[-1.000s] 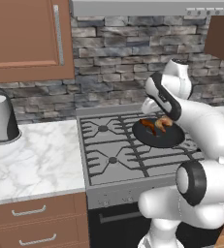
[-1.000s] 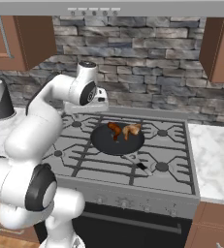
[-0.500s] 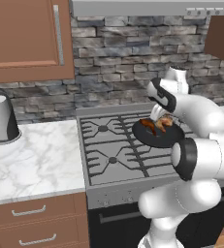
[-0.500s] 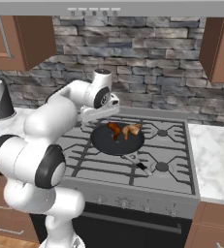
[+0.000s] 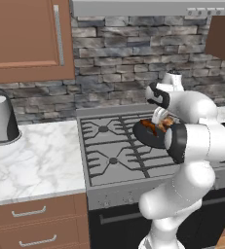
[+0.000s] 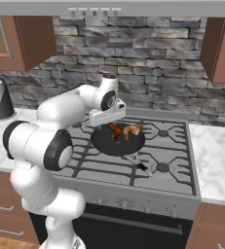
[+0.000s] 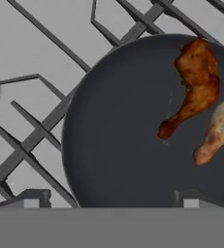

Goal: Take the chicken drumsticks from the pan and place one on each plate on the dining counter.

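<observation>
The black pan (image 6: 109,144) sits on the stove's middle grates, its handle pointing toward the stove's front edge. Two chicken drumsticks lie at its far right side: a darker orange one (image 6: 115,130) and a paler one (image 6: 132,130). My gripper (image 6: 106,121) hovers over the pan's left rim, open, with nothing between its fingers. In the hand view the pan (image 7: 118,140) lies right below, with the darker drumstick (image 7: 196,87) and the paler one (image 7: 220,131) at the right, off to the side of my gripper (image 7: 111,201). In the left base view, the pan (image 5: 148,135) sits beside my forearm. The plates and the dining counter are out of view.
Dark grey metal grates (image 5: 109,146) cover the stove top. A marble counter (image 5: 31,165) at the left carries a dark cylinder with a white roll (image 5: 2,119). More marble (image 6: 214,155) lies right of the stove. Wooden cabinets and a hood hang above.
My arm has swung right and down from beside the stove's left burners to just over the pan. The gripper has stayed open. Pan and drumsticks have not moved.
</observation>
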Motion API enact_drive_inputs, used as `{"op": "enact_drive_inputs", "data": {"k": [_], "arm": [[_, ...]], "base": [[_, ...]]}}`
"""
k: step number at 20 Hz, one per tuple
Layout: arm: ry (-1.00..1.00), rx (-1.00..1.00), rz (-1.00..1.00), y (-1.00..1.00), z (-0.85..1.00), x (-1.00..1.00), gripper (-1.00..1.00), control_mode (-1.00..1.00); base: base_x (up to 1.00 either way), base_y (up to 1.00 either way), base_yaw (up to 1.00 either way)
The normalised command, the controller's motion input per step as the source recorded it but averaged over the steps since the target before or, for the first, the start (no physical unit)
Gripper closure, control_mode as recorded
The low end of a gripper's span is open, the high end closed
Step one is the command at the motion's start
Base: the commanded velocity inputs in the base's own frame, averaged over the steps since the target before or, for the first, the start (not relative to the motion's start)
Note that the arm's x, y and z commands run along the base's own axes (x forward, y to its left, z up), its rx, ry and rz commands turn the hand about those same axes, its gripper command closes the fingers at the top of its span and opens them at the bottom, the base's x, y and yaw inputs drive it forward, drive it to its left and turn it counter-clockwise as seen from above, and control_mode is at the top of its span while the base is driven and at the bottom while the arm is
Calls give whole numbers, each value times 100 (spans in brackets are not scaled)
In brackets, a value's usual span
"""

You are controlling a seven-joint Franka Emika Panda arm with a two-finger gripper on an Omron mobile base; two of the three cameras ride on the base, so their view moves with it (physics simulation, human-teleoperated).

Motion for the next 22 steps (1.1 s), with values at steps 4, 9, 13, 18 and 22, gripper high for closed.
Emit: {"op": "enact_drive_inputs", "data": {"k": [4, 9, 13, 18, 22], "arm": [[7, -4, -1, 0, -31, 51, -100, -100], [7, -3, 3, 0, -34, 79, -100, -100], [10, -4, 8, 0, -34, 76, -100, -100], [8, -2, 7, -5, -32, 69, -100, -100], [5, -3, 8, -12, -40, 56, -100, -100]], "base": [[0, 0, 0], [0, 0, 0], [0, 0, 0], [0, 0, 0], [0, 0, 0]]}}
